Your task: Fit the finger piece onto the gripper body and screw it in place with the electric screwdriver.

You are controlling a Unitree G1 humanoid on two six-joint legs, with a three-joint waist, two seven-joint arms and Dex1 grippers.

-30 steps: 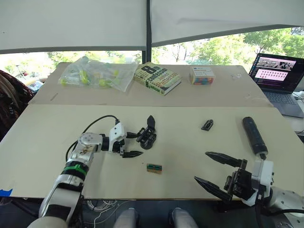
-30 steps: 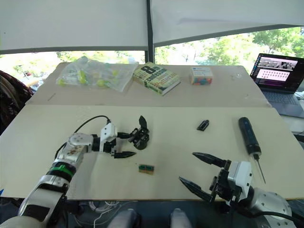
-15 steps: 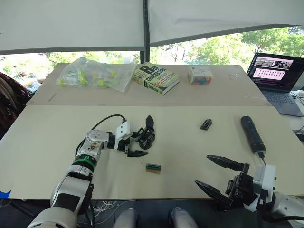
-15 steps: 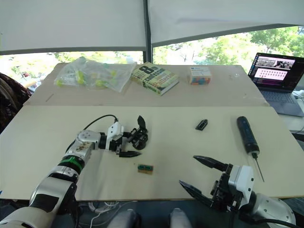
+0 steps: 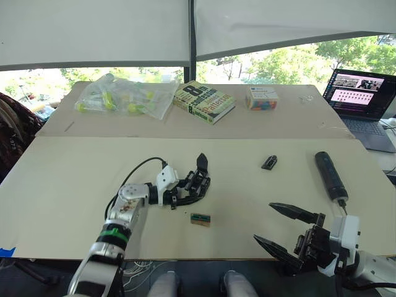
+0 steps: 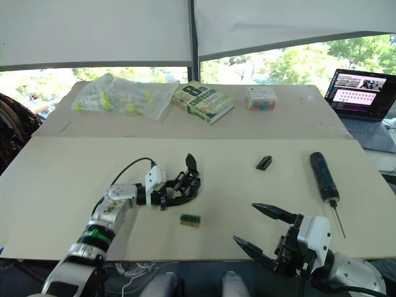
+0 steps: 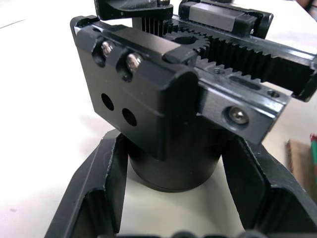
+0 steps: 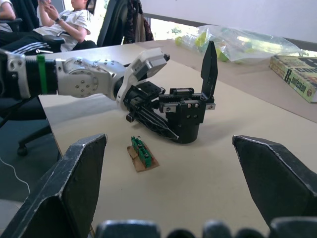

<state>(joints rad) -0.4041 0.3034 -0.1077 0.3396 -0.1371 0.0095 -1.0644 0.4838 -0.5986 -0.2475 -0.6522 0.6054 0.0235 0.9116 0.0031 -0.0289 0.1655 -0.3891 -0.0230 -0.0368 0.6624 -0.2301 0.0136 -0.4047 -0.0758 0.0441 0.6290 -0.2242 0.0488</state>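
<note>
- Gripper body (image 5: pixel 197 181) stood on the table (image 5: pixel 62 179) left of centre, and our left gripper (image 5: pixel 183 193) had its two black fingers closed on the round base; in the left wrist view they met it on both sides, so we judged the clamp made.
- Finger piece (image 5: pixel 269 162) lay loose further right and a little farther back, well apart from the body, so fitting was not begun.
- Electric screwdriver (image 5: pixel 330 176) lay untouched near the right edge, its thin metal bit toward us; all the screwing was left.
- Our right gripper (image 5: pixel 271 226) hung wide open and empty over the near right edge.
- The body looked like hard matte black metal or plastic: a blocky top with toothed racks, a central gear, silvery screw heads and two open holes, on a smooth cylinder, with one tapered finger already upright.
- A small green-topped block (image 5: pixel 200 218) lay just near of the body.
</note>
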